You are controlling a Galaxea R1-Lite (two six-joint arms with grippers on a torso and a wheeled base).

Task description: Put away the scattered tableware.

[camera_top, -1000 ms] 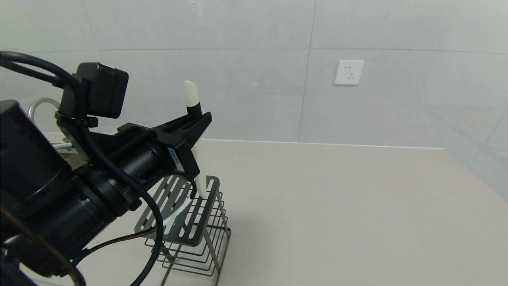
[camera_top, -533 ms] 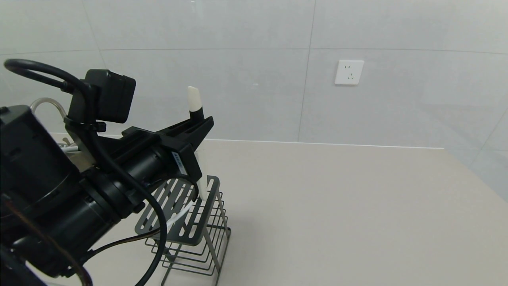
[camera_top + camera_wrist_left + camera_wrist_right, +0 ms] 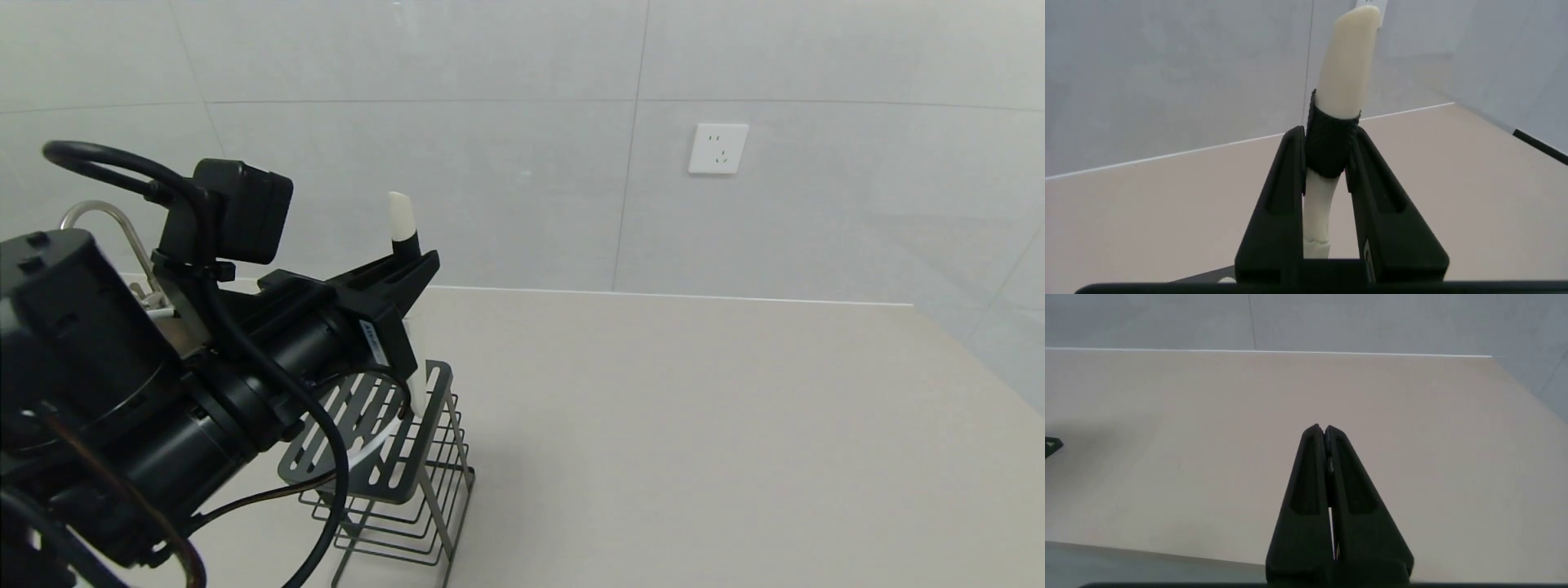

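A slim white utensil (image 3: 397, 217), with a black band around it partway down, stands nearly upright at the left of the head view. The left gripper (image 3: 406, 273) grasps it at that black band, its two black fingers pressed against the utensil from either side. In the left wrist view the rounded pale upper end of the utensil (image 3: 1346, 57) rises above the gripper (image 3: 1331, 159), and the thinner part runs down between the fingers.

The utensil's lower end hangs over the far corner of a dark grey rack (image 3: 392, 478), which has a slotted top plate tilted on a wire frame. Whether the tip touches the plate cannot be told. A thin white curved piece (image 3: 371, 445) on the left arm's cable shows in front of the slotted plate; what it is cannot be made out.

The rack stands on a plain beige countertop (image 3: 694, 449). The right gripper (image 3: 1327, 441) hangs above the countertop (image 3: 1167, 441), its two black fingers pressed together with nothing between them.

Behind the left arm, at the far left, a curved metal tap (image 3: 98, 214) arches up. A wall of large pale grey tiles (image 3: 490, 163) runs along the back of the counter, and a white wall socket (image 3: 718, 149) sits on it to the right of centre, well apart from the rack.
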